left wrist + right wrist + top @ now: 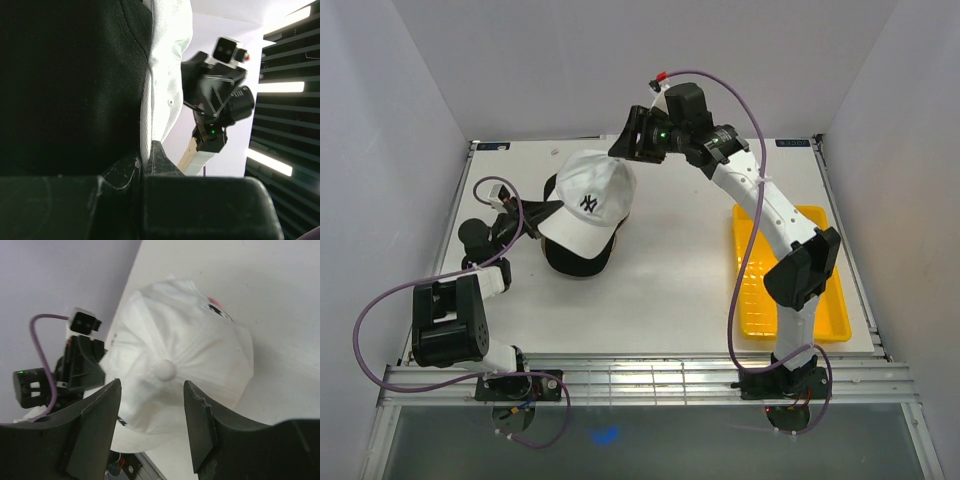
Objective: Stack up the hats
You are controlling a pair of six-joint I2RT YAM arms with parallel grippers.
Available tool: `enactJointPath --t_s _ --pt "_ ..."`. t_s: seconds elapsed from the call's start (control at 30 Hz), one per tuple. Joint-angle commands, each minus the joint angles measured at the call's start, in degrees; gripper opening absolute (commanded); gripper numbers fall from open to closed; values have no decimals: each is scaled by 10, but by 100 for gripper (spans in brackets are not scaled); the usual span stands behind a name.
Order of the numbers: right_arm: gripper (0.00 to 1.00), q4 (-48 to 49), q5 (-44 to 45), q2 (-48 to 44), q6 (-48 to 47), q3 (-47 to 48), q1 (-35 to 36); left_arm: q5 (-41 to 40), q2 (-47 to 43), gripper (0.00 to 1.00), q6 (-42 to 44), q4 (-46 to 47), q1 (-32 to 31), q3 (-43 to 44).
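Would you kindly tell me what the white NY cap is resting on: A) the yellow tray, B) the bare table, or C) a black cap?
C: in the top view the white cap sits on a black cap, which shows dark beneath its brim, well apart from the yellow tray.

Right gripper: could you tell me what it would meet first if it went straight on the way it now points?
Most likely the white cap: its crown button sits just ahead, between the open fingers of the right gripper. How far off it is remains unclear.
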Motion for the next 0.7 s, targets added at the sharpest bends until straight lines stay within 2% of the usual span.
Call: enactJointPath --t_s 0.0,0.4,0.5,0.53,0.67 --pt "59 -72 17 15 -33 14 3 -5 -20 0 -8 29 7 -19" --pt "58 -58 22 26 -62 9 7 -3 5 0 -11 70 9 -46" --pt "50 -50 20 29 -64 14 9 2 12 3 -10 80 8 -46" --pt "40 -46 18 28 -64 14 10 3 16 5 -10 82 8 -45" --pt "24 -23 13 22 -62 7 11 10 18 16 -11 86 9 -36"
